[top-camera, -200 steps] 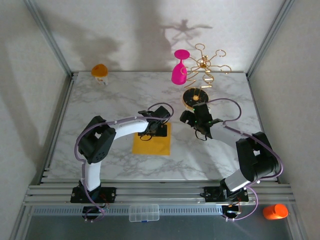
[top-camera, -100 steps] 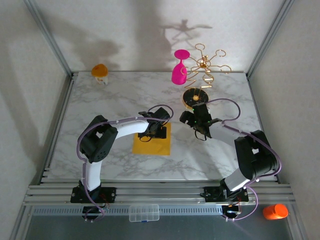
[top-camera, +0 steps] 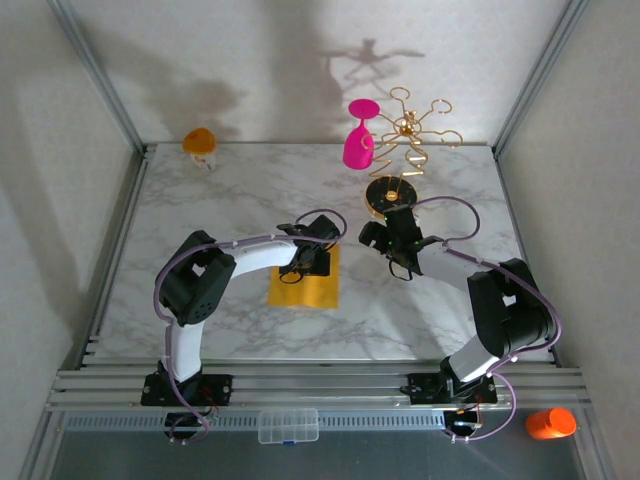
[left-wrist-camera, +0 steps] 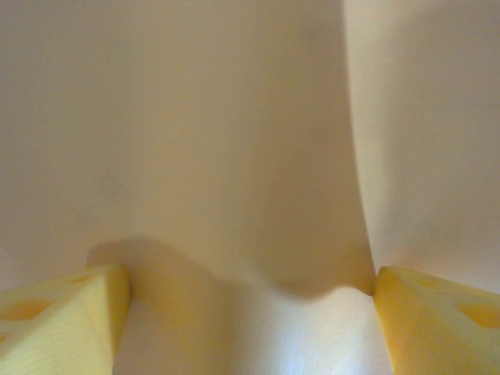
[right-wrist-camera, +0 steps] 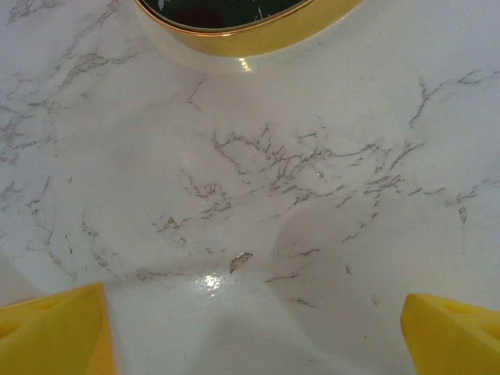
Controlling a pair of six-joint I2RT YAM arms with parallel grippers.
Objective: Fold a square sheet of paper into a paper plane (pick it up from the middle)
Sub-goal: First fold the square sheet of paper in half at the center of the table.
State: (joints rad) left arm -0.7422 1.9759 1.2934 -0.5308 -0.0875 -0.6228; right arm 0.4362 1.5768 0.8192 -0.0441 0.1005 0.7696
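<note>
Since the yellow sheet [top-camera: 305,290] humps up between the parted fingers of the left tool [left-wrist-camera: 250,285], directly under it on the desk [top-camera: 200,220], the middle pickup looks in hand; next calls for a firm pinch, then a lift, while the right tool [right-wrist-camera: 251,295] hangs wide apart beside

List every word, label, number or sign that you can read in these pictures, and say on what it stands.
None: no text is readable. The square sheet of paper is plain; the pink goblet, the gold rack and the marble table carry no print.
</note>
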